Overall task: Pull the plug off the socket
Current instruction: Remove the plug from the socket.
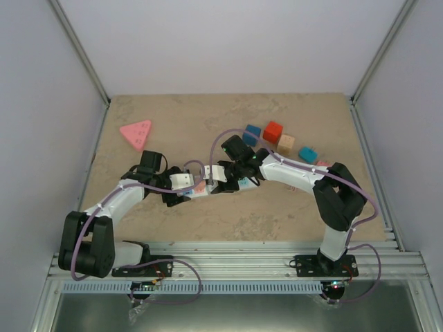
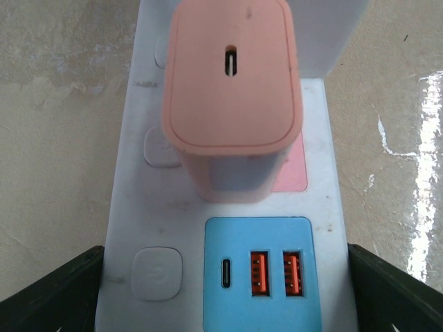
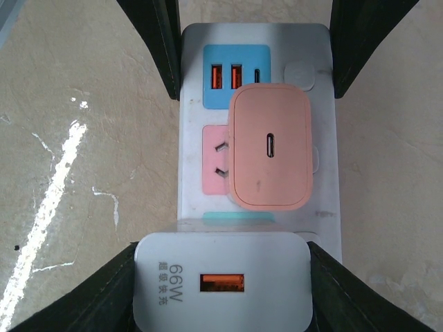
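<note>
Found both arm bases bolted at the near rail, elbows bent inward toward mid-table. Found the socket point(image 1: 201, 188) lying flat on the table point(image 1: 291, 214) between the two wrists. Saw the left gripper point(image 2: 225, 297) spread wide across the socket's blue USB end, fingers point(image 2: 55, 294) flush against both long sides, seemingly clamping it, though could not make out the contact line itself. Saw the right gripper point(image 3: 221, 294) closed partway on the white plug point(image 3: 221, 277), fingers point(image 3: 97, 297) pressed to both flanks of the casing, with that plug standing on the socket over a teal outlet point(image 3: 235, 217). Noted a pink plug point(image 3: 270, 146) between the two grippers, upright at the pink outlet point(image 3: 214, 162), just beside the blue USB panel point(image 3: 235, 76). Farther back on the right, spotted a loose row: blue block point(image 1: 251, 133), red block point(image 1: 273, 131), tan block point(image 1: 286, 144), teal block point(image 1: 308, 153). Far left, spotted a pink triangular block point(image 1: 136, 133), well apart from the socket.
</note>
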Controlling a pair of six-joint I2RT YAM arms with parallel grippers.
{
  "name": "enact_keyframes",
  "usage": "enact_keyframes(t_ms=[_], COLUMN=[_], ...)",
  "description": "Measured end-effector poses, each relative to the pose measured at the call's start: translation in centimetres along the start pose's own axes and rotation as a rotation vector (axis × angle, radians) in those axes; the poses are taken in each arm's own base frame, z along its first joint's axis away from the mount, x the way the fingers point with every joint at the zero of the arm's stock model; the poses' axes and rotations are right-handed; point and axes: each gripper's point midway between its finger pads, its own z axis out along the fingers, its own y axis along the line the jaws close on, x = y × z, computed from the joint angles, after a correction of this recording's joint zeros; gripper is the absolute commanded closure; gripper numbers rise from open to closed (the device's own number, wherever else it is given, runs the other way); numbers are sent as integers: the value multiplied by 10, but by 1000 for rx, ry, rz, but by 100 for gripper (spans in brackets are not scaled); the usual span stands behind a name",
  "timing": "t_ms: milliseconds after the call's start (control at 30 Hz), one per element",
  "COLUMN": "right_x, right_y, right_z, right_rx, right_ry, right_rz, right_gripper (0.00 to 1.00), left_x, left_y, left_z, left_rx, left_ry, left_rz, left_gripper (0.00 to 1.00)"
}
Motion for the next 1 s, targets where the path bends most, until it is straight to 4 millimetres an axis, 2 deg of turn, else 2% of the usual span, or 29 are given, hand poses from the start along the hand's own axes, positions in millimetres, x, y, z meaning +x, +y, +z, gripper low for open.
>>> enact_keyframes(t_ms=[1000], right_x=[-1], right_y=[-4], right_z=[-6], right_rx=[13], right_ry=[5], right_rz=[6], right_gripper=[63], left_x=[-4], left_y=[3], left_z=[-2], left_rx=[-15], left_ry=[-14], left_rz=[7], left_gripper=[100])
